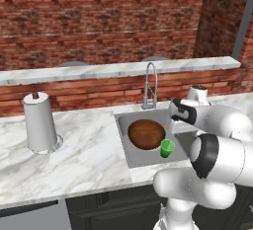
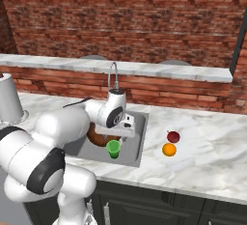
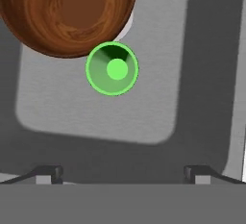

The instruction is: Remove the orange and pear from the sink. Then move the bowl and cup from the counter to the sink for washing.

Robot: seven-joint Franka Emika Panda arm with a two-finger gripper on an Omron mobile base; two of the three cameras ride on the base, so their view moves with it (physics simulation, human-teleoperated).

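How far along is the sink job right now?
It looks finished. The orange and pear sit on the counter right of the sink. The bowl and cup stand upright in the basin. The gripper hangs open above the cup, holding nothing. Nothing appears left.

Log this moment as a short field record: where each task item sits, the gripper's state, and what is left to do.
bowl: upright in the sink, opening up
cup: upright in the sink beside the bowl; contact cannot be told
orange: on the counter, right of the sink
pear: on the counter, just behind the orange
gripper: open, empty, above the cup, fingertips spread wide
tap: at the sink's back edge
paper towel roll: upright on the counter, left of the sink
remaining: nothing apparent; all four items look placed
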